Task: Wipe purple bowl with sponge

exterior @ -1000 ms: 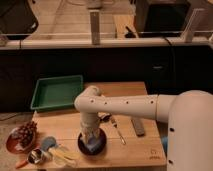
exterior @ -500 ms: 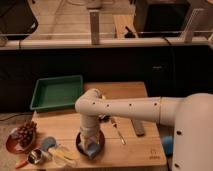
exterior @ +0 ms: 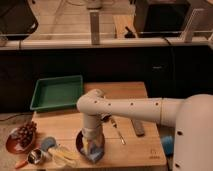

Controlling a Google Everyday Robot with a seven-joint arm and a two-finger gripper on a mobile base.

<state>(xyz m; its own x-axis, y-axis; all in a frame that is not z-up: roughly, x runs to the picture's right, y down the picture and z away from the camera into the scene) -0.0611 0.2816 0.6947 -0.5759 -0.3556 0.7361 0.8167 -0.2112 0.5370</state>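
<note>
Compared with a second earlier, the wrist sits slightly nearer the front of the purple bowl and the sponge shows closer to the bowl's near rim; the other items on the table hold their places. At present the white arm reaches in from the right and bends straight down, putting the gripper inside the bowl, directly above and against the sponge. Whether the gripper is clamped on the sponge cannot be told, as the wrist hides the contact. The sponge lies in the bowl, light blue toward the near edge with yellow showing just behind it. The bowl stands near the front edge of the wooden table. A pale yellow item lies just left of the bowl, with a small blue round-headed item and a metal cup beyond. A reddish-orange dish holding dark grapes sits at the far left. A green tray rests at the rear left. A spoon and a dark flat bar lie right of the arm.
</note>
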